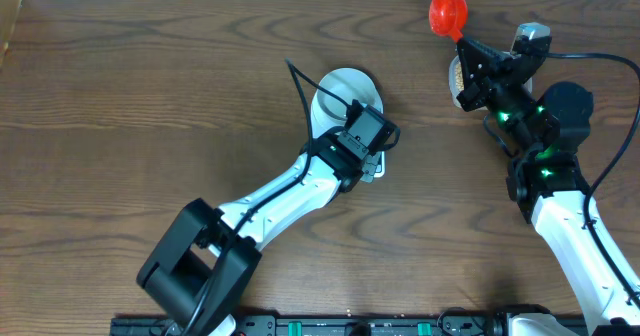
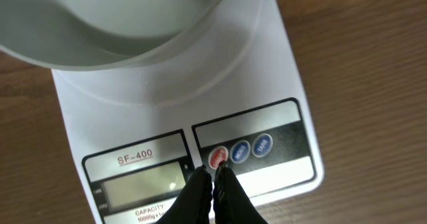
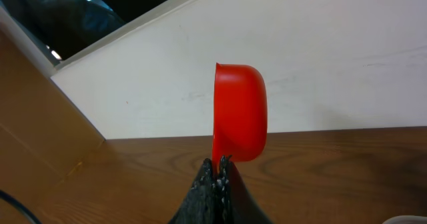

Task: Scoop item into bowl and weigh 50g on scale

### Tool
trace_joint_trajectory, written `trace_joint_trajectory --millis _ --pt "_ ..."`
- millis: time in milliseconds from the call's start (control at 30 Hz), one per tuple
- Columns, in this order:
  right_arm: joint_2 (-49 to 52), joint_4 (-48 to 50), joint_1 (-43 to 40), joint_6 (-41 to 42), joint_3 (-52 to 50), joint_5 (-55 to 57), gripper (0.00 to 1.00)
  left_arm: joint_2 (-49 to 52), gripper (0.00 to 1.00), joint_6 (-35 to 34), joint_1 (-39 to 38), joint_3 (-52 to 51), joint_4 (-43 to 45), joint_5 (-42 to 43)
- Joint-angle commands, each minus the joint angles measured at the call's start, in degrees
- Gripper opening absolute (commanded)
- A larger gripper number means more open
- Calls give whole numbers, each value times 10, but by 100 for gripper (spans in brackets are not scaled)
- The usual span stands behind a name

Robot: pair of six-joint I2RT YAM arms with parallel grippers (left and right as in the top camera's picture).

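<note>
The table [image 1: 120,86] runs back to a white wall [image 3: 347,57]. Bare wood lies open across its left half and between the two arms. The scoop [image 1: 448,13] is close to that far edge, its red cup turned on its side against the wall in the right wrist view. The right gripper [image 3: 217,171] is clenched on the scoop's handle, fingers pressed tight together around it.

Near the table's middle, the scale [image 2: 267,84] sits with free wood to its right. The bowl [image 2: 113,31] stands on the scale's far end, overhanging the left edge of the platform, and no beans show in the part that is visible. The left gripper [image 2: 213,177] is clenched with nothing between its fingers. Its tips are together at the lower edge of the red button [image 2: 218,157], just right of the display [image 2: 140,187]. Whether they press it cannot be told.

From overhead, the left arm covers most of the scale and the near rim of the bowl. The tub [image 1: 457,76] lies under the right arm's wrist, well apart from the scale, and only a sliver of tan beans [image 1: 455,72] shows. A black cable [image 1: 300,81] arcs past the bowl's left side.
</note>
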Motion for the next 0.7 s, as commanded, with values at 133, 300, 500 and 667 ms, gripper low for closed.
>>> trace_joint_trajectory --millis 133,300,500,667 --pt "7 0 -1 -10 11 6 1 47 7 39 3 19 22 -16" --pt "7 0 -1 -10 11 6 1 49 7 41 3 19 27 -15" --pt "7 0 -1 -10 11 6 1 49 7 41 3 19 27 -15" --pt "7 0 -1 -10 11 6 1 49 7 41 3 17 27 -15"
